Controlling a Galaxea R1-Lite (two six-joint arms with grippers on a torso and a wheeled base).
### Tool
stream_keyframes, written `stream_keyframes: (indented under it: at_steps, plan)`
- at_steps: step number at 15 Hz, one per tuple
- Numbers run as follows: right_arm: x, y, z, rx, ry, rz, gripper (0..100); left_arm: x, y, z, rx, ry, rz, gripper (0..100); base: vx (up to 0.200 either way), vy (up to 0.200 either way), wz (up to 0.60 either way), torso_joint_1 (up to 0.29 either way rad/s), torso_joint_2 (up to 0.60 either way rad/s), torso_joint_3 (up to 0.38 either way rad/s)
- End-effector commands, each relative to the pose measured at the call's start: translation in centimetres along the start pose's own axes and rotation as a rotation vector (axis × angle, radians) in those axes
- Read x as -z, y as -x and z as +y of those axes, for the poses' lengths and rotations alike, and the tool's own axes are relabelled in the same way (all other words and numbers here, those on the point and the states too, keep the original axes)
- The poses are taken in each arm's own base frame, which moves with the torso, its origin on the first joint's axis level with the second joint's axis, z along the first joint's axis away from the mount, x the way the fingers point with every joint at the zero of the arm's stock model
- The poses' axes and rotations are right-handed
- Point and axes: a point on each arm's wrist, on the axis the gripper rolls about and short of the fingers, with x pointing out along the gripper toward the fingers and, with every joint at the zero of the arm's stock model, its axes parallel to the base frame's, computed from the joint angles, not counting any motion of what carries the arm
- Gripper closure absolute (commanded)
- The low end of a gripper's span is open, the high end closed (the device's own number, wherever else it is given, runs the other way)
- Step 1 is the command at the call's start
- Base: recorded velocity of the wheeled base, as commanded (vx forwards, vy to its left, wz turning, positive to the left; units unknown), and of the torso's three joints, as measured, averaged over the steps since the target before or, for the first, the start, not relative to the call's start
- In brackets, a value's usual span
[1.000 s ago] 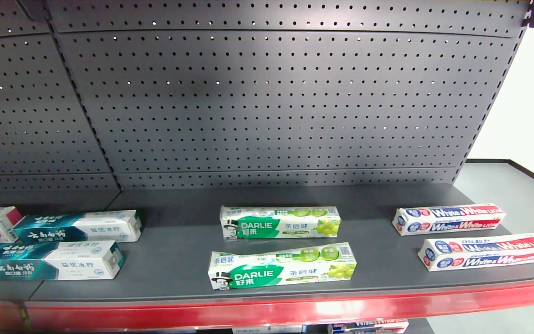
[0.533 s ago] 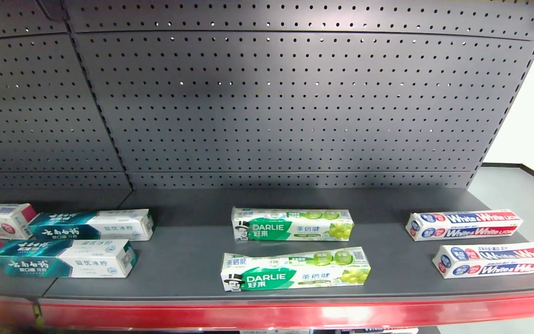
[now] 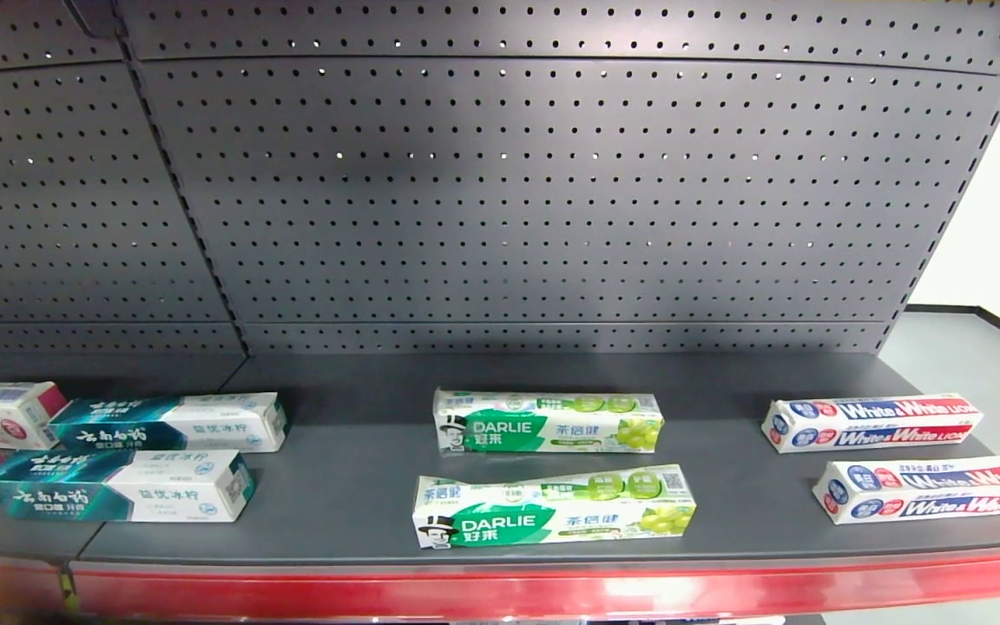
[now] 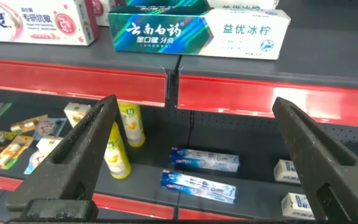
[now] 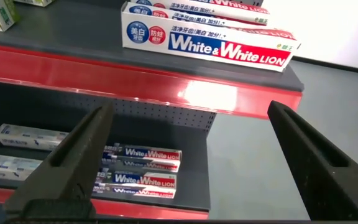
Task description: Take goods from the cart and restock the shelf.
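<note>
Left gripper (image 4: 194,102) and right gripper (image 5: 189,107) are hanging wide open, empty. Ahead of them, toothpaste boxes (image 4: 197,31) are lying label-forward, likely for display.

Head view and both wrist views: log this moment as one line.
left claw: open, empty | right claw: open, empty | shelf: two teal boxes, two green boxes, two white-red boxes

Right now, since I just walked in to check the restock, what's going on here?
Nothing is being held. The left gripper and the right gripper are both open and empty, in front of the shelf, near its red edge. On it lie pairs of toothpaste boxes: teal boxes at the left, green boxes in the middle, red-and-blue boxes at the right.
</note>
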Motion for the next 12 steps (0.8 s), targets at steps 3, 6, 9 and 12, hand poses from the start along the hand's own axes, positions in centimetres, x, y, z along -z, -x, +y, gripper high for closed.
stream_keyframes:
  at_steps: [3, 6, 9, 12]
  plan:
    - [0.0, -0.03, 0.01, -0.008, 0.0, 0.004, 0, 0.0, -0.02, -0.01, 0.0, -0.003, 0.002, 0, 0.0, 0.0, 0.0, 0.0, 0.0, 0.0]
    - [0.0, -0.03, 0.04, -0.018, 0.0, 0.003, 0, 0.0, -0.02, -0.01, 0.0, 0.003, 0.002, 0, 0.0, 0.0, 0.0, 0.0, 0.0, 0.0]
    - [0.0, -0.03, 0.04, -0.018, 0.0, 0.003, 0, 0.0, -0.03, -0.01, 0.0, 0.003, 0.004, 0, 0.0, 0.0, 0.0, 0.0, 0.0, 0.0]
    - [-0.01, -0.05, 0.06, -0.027, 0.0, 0.003, 0, 0.0, -0.02, 0.0, -0.002, 0.003, 0.002, 0, 0.067, 0.0, 0.0, 0.001, 0.0, 0.001]
